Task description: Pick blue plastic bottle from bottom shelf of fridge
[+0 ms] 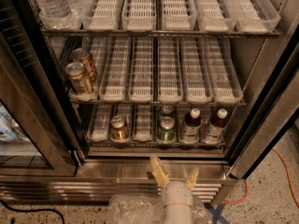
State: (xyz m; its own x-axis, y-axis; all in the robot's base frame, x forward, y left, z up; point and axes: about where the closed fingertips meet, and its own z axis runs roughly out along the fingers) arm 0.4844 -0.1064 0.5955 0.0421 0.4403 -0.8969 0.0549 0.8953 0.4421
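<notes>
The fridge (117, 171) stands open in front of me. Its bottom shelf (100, 125) holds a brown can (119, 128), two green cans (166, 129) one behind the other, and two dark bottles with white caps (190, 125) (216, 124) at the right. No bottle looks clearly blue. My gripper (175, 174) is open and empty. It hangs low in front of the steel base, below the green cans and short of the shelf.
The middle shelf holds two cans (79, 76) at the left. The top shelf holds water bottles (51, 1) at the left. The glass door (28, 125) stands open on the left. An orange cable (282, 174) lies on the floor at the right. Crumpled clear plastic (135, 209) sits by my arm.
</notes>
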